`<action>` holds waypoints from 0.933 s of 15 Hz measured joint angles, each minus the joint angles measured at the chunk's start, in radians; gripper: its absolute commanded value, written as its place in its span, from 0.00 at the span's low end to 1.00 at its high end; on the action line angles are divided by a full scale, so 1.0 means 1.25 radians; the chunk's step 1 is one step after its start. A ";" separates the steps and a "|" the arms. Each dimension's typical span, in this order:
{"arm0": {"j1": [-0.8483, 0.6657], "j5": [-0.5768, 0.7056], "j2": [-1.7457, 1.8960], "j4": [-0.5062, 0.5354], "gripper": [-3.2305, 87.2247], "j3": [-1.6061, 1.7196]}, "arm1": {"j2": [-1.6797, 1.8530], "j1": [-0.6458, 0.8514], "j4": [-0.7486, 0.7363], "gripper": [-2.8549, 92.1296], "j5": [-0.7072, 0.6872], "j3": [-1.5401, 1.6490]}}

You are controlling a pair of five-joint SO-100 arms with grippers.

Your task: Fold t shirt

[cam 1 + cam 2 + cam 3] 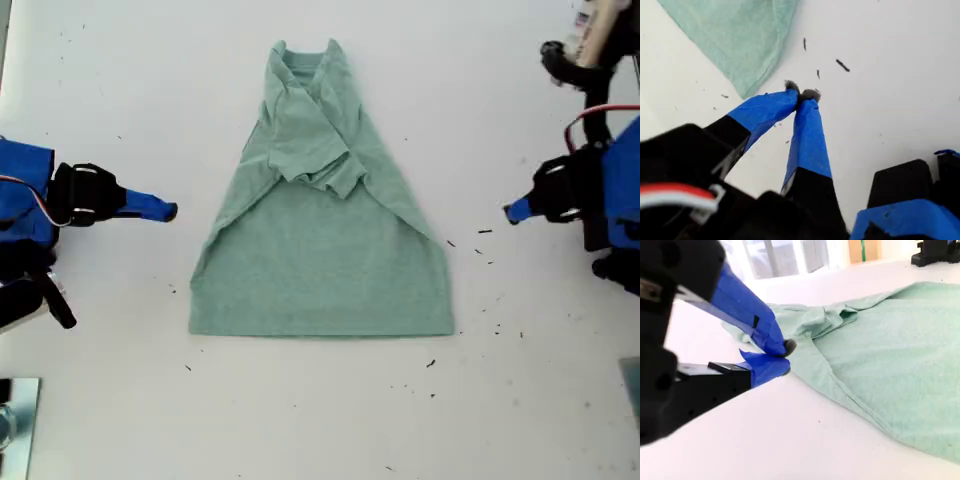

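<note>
The pale mint-green t shirt lies flat in the middle of the white table, neckline at the far end and hem at the near end. Both sleeves are folded in over the chest and bunch there. My first gripper is at the exterior view's right, low over the table and a short way off the shirt's side. Its blue-taped fingertips meet on nothing, and a shirt corner lies just beyond them. My second gripper is at the exterior view's left, shut and empty, apart from the shirt.
Small black specks are scattered on the table near my first gripper. My first gripper's own wrist camera, on its arm, shows at the exterior view's top right. A metallic object shows at its bottom left corner.
</note>
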 measured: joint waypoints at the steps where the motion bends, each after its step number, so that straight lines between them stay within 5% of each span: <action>1: 0.000 0.000 0.000 0.000 0.03 0.000 | -0.133 -0.042 0.018 0.22 0.007 -0.125; 3: 0.000 0.002 0.000 0.000 0.03 0.000 | -0.299 -0.102 0.020 0.34 0.028 -0.264; 7: 0.000 0.012 0.000 0.000 0.03 0.000 | -0.342 -0.155 -0.029 0.33 0.085 -0.249; 10: 0.000 0.012 0.000 0.000 0.03 0.000 | -0.409 -0.190 -0.274 0.34 0.135 -0.040; 14: 0.000 0.012 0.000 0.000 0.03 0.000 | -0.568 -0.221 -0.487 0.05 0.190 0.056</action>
